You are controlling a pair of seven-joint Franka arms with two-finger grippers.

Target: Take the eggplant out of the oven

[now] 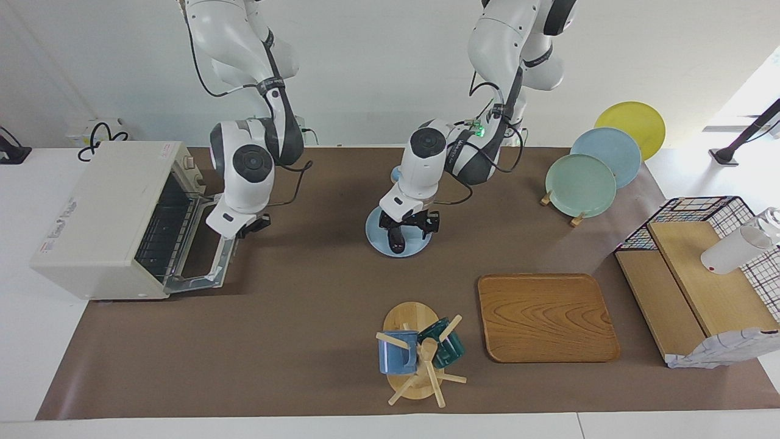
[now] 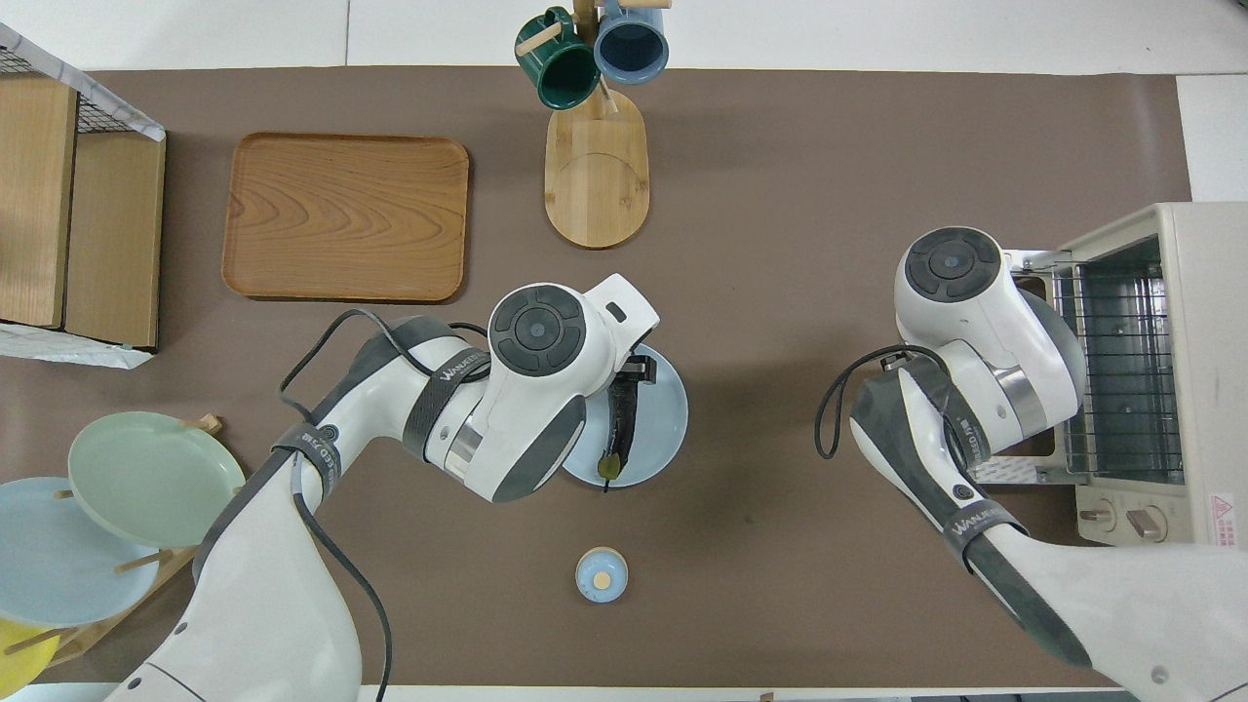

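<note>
The dark eggplant lies on a light blue plate in the middle of the table; in the facing view its end shows below the hand. My left gripper is low over the plate, fingers spread to either side of the eggplant. The cream-white oven stands at the right arm's end of the table with its glass door dropped open and its rack bare. My right gripper hangs over the open door, near the middle of its outer edge.
A wooden tray and a mug tree with a blue and a green mug stand farther from the robots. A plate rack, a wire basket with wooden shelves and a small blue lidded pot are also there.
</note>
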